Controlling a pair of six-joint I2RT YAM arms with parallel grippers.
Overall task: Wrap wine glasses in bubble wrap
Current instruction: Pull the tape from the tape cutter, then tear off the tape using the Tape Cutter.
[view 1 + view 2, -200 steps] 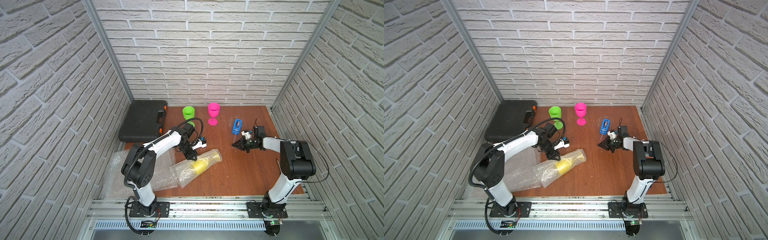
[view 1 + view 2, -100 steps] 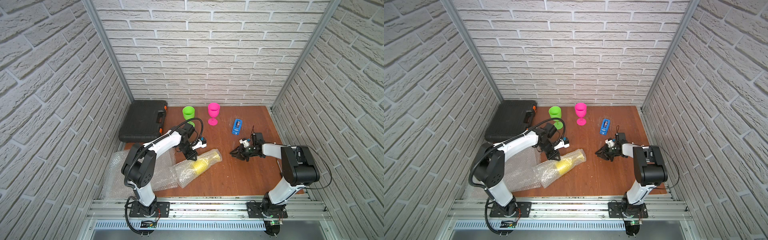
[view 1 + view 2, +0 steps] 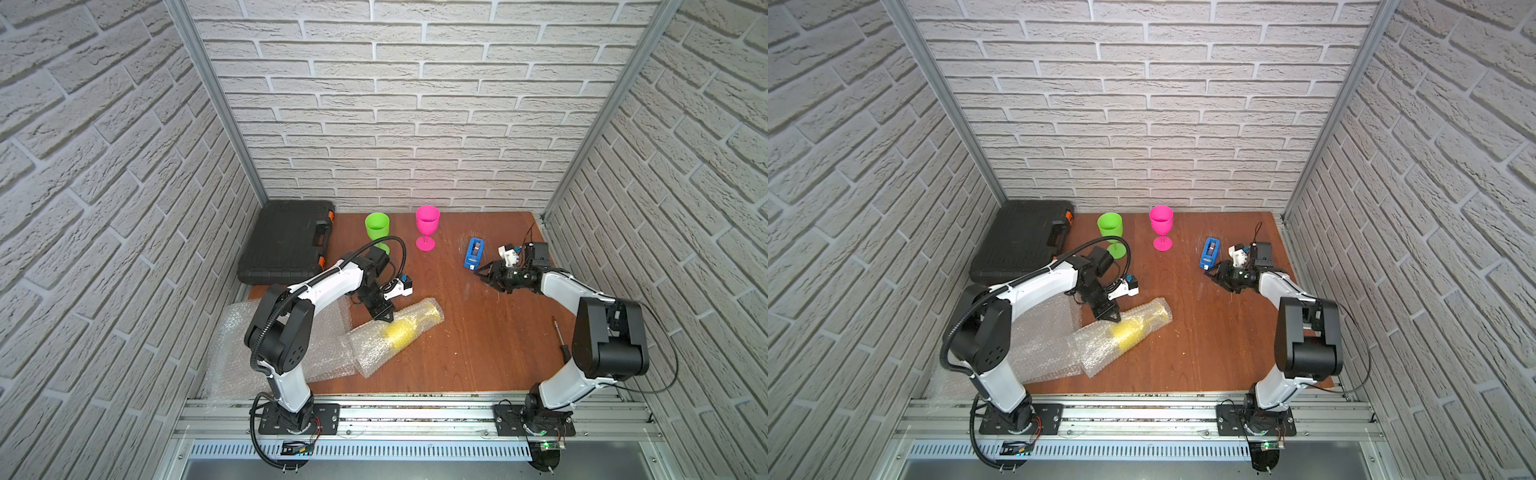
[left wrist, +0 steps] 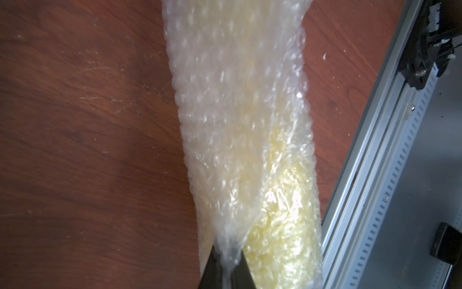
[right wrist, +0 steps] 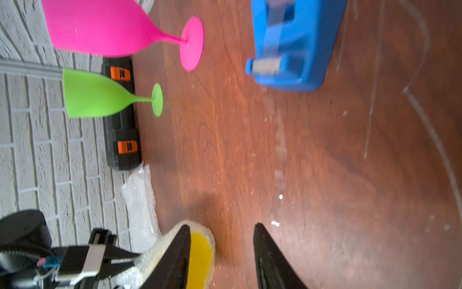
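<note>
In both top views, your black case (image 3: 286,245) sits at the back corner of the table (image 3: 478,345). The green goblet (image 3: 377,226) stands upright just beside the case. The pink goblet (image 3: 427,220) stands upright a little farther from it, and the blue tape dispenser (image 3: 473,252) is well apart from it. Forward of the case, toward the arm bases, the yellow goblet (image 3: 401,332) lies on its side inside a roll of bubble wrap (image 3: 370,353). The roll partly overlaps the spare sheets (image 3: 237,345) lying flat in front of the case. Your left gripper (image 3: 384,318) meets the roll on its case-facing side. Your right gripper (image 3: 484,276) hangs low, well apart from the case and close to the dispenser.

In your left wrist view, the left gripper's fingertips (image 4: 215,262) are pressed together on a fold of the bubble wrap, with yellow showing through it.

In your right wrist view, the right gripper's fingers (image 5: 180,255) are spread with bare wood and part of the wrapped yellow goblet showing between them. It faces the case, which shows behind the green goblet.
</note>
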